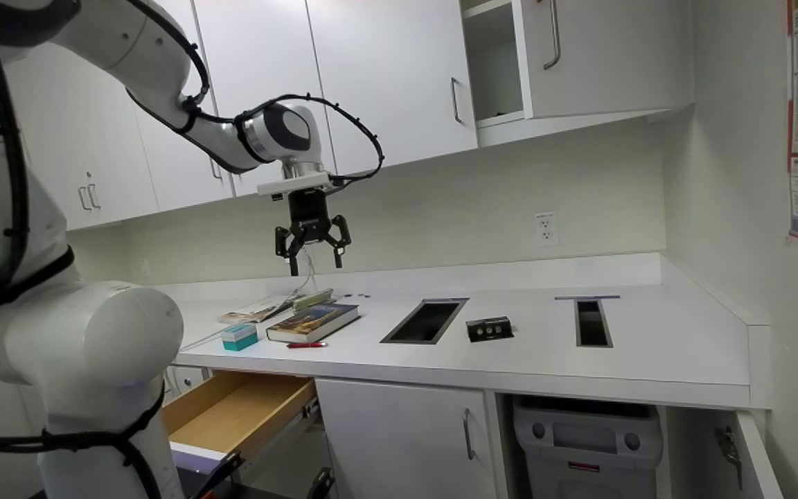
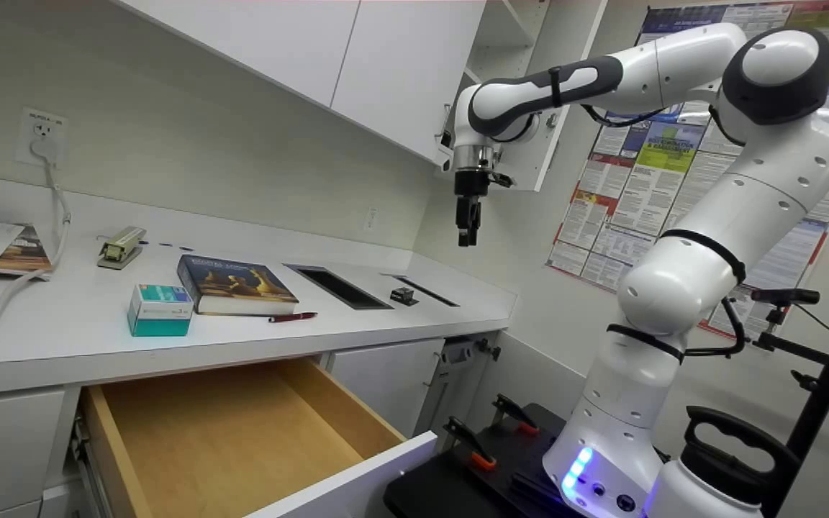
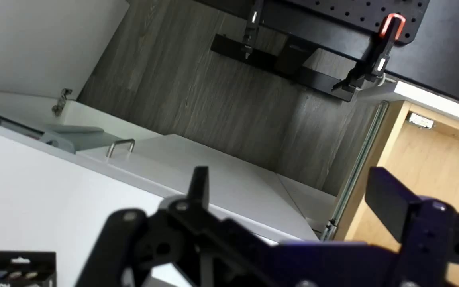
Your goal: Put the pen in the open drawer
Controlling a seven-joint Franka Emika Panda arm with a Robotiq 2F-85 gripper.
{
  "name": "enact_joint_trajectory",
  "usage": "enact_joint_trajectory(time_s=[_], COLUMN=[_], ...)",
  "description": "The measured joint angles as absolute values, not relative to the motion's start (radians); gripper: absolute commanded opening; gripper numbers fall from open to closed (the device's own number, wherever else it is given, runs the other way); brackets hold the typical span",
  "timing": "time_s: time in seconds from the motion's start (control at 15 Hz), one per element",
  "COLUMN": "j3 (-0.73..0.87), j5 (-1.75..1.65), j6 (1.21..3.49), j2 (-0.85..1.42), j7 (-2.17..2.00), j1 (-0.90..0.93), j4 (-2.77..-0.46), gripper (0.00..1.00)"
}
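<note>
Red pen (image 2: pixel 292 316), open drawer (image 2: pixel 227 432) cut off below, jaws spread

I read, I think, "DISCRIMINATION" on the yellow-green rectangular panel (image 2: pixel 668 148) of the large paper wall poster (image 2: pixel 650 196); lettering on the dark-blue hardback book (image 2: pixel 240 283) blurs.

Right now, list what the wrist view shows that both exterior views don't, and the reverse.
Only the wrist view shows the floor.

Only the exterior views show the pen, book and teal box.

All share the open drawer, which the wrist view catches partly, the counter and the open gripper.
</note>
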State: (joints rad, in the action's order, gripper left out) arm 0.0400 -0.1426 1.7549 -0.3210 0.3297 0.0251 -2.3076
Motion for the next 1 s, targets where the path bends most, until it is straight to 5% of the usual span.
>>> enact_joint_trajectory(time_s=[1.0], j3=[-0.003], j5=[-0.113], j6=[1.905], j2=[-0.205], j7=[0.616], j1=[0.125], j4=[-2.329], gripper=[1.0])
